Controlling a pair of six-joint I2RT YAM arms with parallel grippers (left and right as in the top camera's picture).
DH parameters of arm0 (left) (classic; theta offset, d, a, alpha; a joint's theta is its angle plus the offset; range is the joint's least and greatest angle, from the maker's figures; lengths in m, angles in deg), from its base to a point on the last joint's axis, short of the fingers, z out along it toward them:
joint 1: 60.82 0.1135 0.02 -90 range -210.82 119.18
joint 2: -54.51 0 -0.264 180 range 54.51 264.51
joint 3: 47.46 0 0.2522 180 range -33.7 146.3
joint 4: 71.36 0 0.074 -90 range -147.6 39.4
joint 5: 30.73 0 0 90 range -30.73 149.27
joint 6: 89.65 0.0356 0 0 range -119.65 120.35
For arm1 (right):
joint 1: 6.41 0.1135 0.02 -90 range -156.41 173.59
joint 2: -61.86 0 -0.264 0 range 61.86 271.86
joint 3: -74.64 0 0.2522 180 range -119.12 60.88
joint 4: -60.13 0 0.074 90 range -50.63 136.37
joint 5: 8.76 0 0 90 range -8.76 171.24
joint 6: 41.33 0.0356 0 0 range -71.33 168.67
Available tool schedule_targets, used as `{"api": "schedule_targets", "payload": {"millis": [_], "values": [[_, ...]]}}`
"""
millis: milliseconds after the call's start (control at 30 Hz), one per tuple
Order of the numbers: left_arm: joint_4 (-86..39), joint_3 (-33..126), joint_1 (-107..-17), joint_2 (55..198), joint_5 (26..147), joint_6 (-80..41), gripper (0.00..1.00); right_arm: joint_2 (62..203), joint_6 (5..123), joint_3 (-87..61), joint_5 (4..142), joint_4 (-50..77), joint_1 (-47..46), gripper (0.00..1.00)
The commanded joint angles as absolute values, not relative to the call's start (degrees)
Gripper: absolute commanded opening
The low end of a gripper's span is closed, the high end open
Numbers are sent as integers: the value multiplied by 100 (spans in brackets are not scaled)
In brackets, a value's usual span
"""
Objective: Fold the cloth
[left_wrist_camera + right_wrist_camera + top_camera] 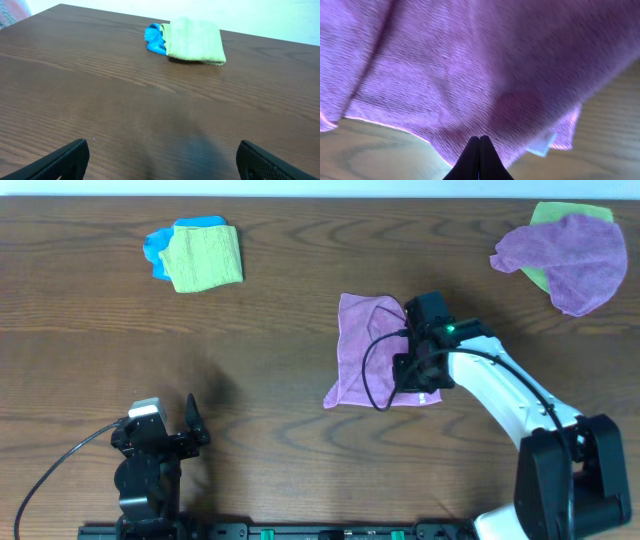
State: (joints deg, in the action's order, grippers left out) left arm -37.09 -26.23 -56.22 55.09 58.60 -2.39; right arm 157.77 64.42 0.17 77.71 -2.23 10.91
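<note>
Wood-grain table (280,300) stretches beneath two robot arms. At the near left, the left gripper (160,167) hovers well above bare tabletop, jaws spread wide and holding nothing. Beyond it, at the far left, a folded lime-green cloth (205,255) lies against a crumpled blue cloth (155,250). Just right of centre, the pinkish-purple cloth (365,350) lies rumpled on the wood, a crease running through it. The right gripper (415,370) sits over its right side, fingers pressed tight together at the cloth's edge, close to the white tag (542,145); whether any fabric is pinched cannot be told. At the far right, a violet cloth (570,255) drapes over a second lime-green cloth (560,213).
</note>
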Motion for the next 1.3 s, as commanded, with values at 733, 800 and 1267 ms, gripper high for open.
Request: {"api": "schedule_targets", "payload": {"millis": [733,800,1267], "values": [[-3665,-2743,-5643,5479,5777,-176,95,14453,6728,1966,8186,1183,737,1],[-3665,-2743,-5643,5479,5777,-176,95,14667,6724,1966,8186,1320,737,2],[-3665,-2743,-5643,5479,5777,-176,95,15058,6619,1962,8184,1709,142,1]]}}
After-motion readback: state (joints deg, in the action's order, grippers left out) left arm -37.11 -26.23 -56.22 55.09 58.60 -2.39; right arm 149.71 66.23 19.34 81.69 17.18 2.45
